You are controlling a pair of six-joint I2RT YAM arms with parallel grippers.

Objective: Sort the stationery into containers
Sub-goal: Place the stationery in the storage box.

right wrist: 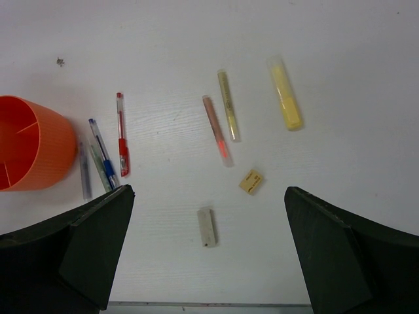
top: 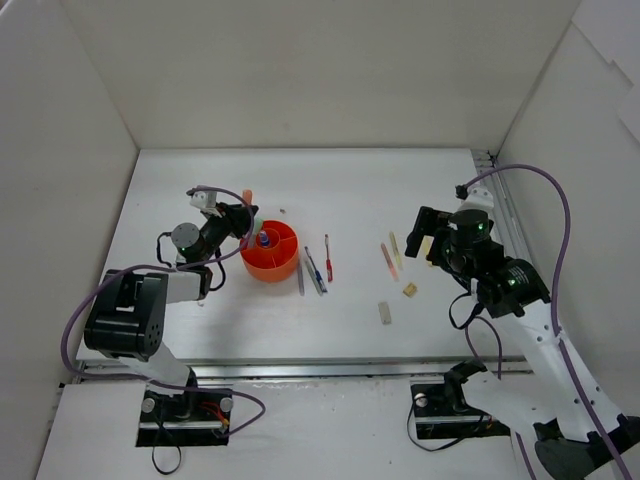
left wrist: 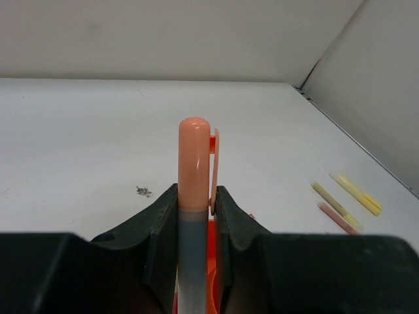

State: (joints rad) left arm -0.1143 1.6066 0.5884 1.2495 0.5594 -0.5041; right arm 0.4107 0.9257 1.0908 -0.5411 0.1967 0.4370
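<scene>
My left gripper is shut on an orange-capped marker, held upright at the left rim of the round orange-red bowl; the bowl's orange shows below the fingers in the left wrist view. A small blue-white item lies in the bowl. My right gripper is open and empty above a grey eraser and a beige eraser. Red pen, blue pen and grey pen lie right of the bowl.
A pink marker, a thin yellow-green marker and a yellow highlighter lie on the table beyond the erasers. White walls close the table on three sides. A small dark speck lies behind the bowl.
</scene>
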